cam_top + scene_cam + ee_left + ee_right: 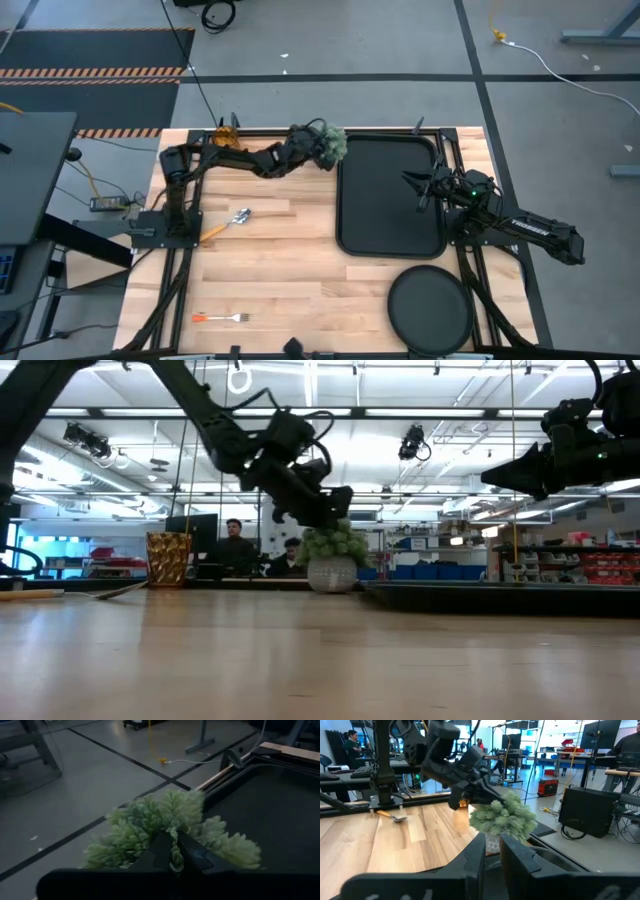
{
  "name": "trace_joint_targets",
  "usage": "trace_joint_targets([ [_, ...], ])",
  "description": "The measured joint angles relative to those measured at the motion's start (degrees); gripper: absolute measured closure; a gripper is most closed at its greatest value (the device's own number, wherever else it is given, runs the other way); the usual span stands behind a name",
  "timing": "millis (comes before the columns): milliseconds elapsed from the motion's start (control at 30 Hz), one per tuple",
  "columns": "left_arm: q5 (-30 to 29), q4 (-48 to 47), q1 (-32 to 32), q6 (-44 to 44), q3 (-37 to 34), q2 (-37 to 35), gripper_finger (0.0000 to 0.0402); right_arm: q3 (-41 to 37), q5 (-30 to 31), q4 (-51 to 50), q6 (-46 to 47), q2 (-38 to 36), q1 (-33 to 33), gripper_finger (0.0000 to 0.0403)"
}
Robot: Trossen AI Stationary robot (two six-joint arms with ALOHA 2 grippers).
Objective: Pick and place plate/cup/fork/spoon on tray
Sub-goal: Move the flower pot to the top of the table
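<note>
Worktop [290, 270]: pale wood planks, both arms mounted at its sides.

Tray [390, 200]: black rectangle, lying flat at about 2 o'clock from the worktop's middle, nothing resting on it.

Plate [430, 300]: round, matte black, on bare wood at 5 o'clock, just off the tray's near end and apart from it.

Left arm: reaches across the far edge toward 12 o'clock. Left pincer [322, 146] is down among the leaves of a green spiky plant [333, 147] in a pale pot, which stands just beside the tray's far left corner. Fingers closed tight around a sprig of the plant in the left wrist view.

Right arm: raised above the tray's right side, at 3 o'clock. Right pincer [412, 182] hangs in the air, fingers nearly together, nothing between them.

Cup [226, 134]: amber, upright at the far edge, about 11 o'clock.

Spoon [228, 223]: at 9 o'clock, lying flat, bowl toward the middle.

Fork [222, 318]: at 7 o'clock near the front edge, well apart from the spoon.
</note>
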Motion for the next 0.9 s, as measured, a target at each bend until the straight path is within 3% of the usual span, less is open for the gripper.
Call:
trace_joint_targets([
  [133, 0.0, -2.4, 0.0, 1.4, 5.1, 3.3, 0.0376, 0.0, 0.0, 0.0, 0.0, 0.0, 0.0, 0.0341],
  [367, -4.6, -1.7, 0.8, 3.1, 5.5, 3.4, 0.0375, 0.0, 0.0, 0.0, 0.0, 0.0, 0.0, 0.0341],
  [733, -4.7, -2.8, 4.2, -0.9, 5.4, 3.2, 0.0374, 0.0, 0.0, 0.1, 0.0, 0.0, 0.0, 0.0341],
  [900, -2.0, -3.0, 4.0, -1.0, 5.4, 3.2, 0.0374, 0.0, 0.0, 0.1, 0.0, 0.0, 0.0, 0.0341],
])
